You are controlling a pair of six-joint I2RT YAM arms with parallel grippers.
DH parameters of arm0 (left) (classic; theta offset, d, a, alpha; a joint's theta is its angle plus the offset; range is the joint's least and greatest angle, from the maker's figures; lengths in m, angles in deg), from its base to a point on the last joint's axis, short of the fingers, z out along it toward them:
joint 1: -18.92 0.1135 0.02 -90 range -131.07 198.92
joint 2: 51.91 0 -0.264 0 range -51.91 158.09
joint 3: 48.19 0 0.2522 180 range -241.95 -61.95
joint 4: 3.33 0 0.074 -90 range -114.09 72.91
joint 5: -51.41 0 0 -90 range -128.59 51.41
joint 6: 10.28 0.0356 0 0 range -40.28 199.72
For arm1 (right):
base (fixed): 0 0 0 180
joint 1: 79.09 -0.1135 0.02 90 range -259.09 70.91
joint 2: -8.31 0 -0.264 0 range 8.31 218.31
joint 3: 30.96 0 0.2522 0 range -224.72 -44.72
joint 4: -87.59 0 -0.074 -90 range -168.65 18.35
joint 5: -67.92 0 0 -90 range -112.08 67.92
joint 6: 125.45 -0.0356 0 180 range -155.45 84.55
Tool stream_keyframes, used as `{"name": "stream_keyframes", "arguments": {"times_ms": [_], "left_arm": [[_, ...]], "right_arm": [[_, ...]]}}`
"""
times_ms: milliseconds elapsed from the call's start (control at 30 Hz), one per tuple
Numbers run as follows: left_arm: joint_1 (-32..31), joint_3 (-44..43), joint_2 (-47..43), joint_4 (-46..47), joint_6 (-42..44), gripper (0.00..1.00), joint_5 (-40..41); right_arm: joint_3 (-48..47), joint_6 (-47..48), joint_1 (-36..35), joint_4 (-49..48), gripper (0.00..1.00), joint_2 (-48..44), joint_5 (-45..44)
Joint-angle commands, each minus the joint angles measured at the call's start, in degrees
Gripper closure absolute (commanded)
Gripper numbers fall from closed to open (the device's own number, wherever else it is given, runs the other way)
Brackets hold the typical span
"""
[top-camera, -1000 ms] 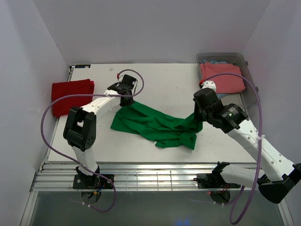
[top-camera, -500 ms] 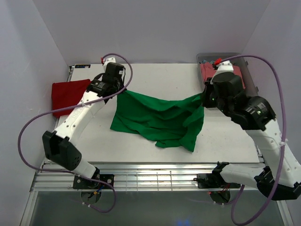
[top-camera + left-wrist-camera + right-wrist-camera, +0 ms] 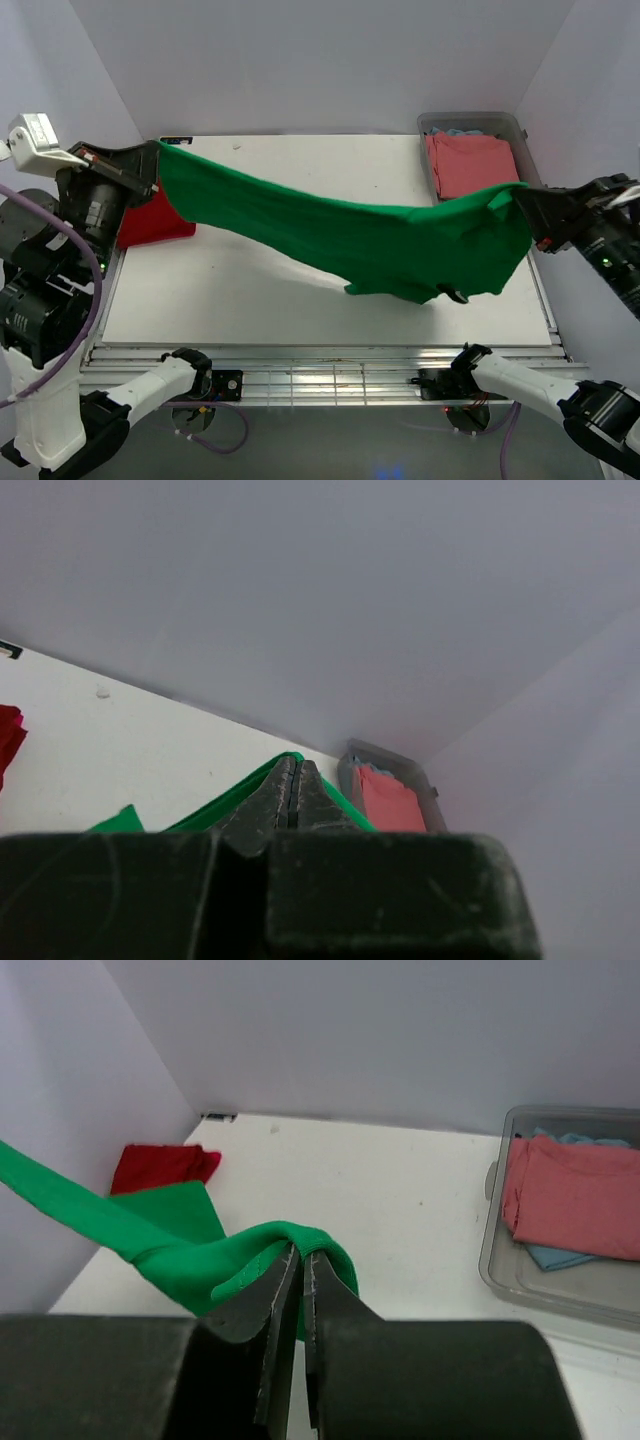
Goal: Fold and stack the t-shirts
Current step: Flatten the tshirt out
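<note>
White tabletop (image 3: 300, 300) fills the middle, with pale walls all around it. My left jaws are pressed together on one end of the green t-shirt (image 3: 380, 235), up high over the far left corner. My right jaws are pressed together on the other end, up high by the right edge. So the green t-shirt hangs in the air between them like a long band, and it sags low near the right side. I cannot tell if the lowest bit touches the tabletop. A red t-shirt (image 3: 160, 220) lies flat at the far left, partly hidden behind the green one. A pink t-shirt (image 3: 470, 165) lies in the clear bin (image 3: 512, 128) at the far right corner, on top of a light blue t-shirt (image 3: 560, 1256).
</note>
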Motion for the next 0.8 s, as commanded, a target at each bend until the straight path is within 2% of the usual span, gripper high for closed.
{"name": "stream_keyframes", "arguments": {"times_ms": [0, 67, 133, 267, 367, 500, 533, 600, 767], "left_arm": [[-0.19, 2.88, 0.35, -5.62, 1.33, 1.0, -10.37], [-0.19, 5.08, -2.38, -5.36, 0.37, 1.0, -16.16], [-0.19, 4.91, -5.64, -5.36, -1.03, 1.0, -17.86], [-0.19, 1.31, -6.0, -5.97, -4.72, 1.0, -19.8], [-0.19, 0.16, -4.24, -5.97, -6.48, 1.0, -21.03], [-0.19, 5.95, -1.96, -5.97, -6.23, 1.0, -19.01], [-0.19, 7.36, -1.26, -6.41, -6.22, 1.0, -17.96], [-0.19, 10.69, 3.3, -7.46, -5.7, 1.0, -18.21], [-0.19, 14.13, 18.06, -10.72, -3.24, 1.0, -25.15]], "right_arm": [[2.38, 2.07, 0.17, 4.79, 0.92, 4.03, 8.08], [2.11, 2.07, 0.26, 6.46, 0.92, 3.24, 13.36], [0.98, 1.98, 0.35, 6.3, 0.92, 2.02, 16.7], [-6.04, 2.42, 1.23, 1.66, 0.92, 1.48, 19.26], [-5.28, 2.77, 1.32, -2.91, 0.92, 0.52, 19.09], [4.36, 2.95, 1.32, -7.06, 0.92, 0.07, 11.55], [6.14, 1.73, 1.32, -6.97, 0.92, 0.69, 6.4], [10.26, -0.29, 1.32, -6.8, 0.92, 1.48, 1.79], [22.21, -4.86, 1.32, -6.97, 0.92, 9.55, 1.51]]}}
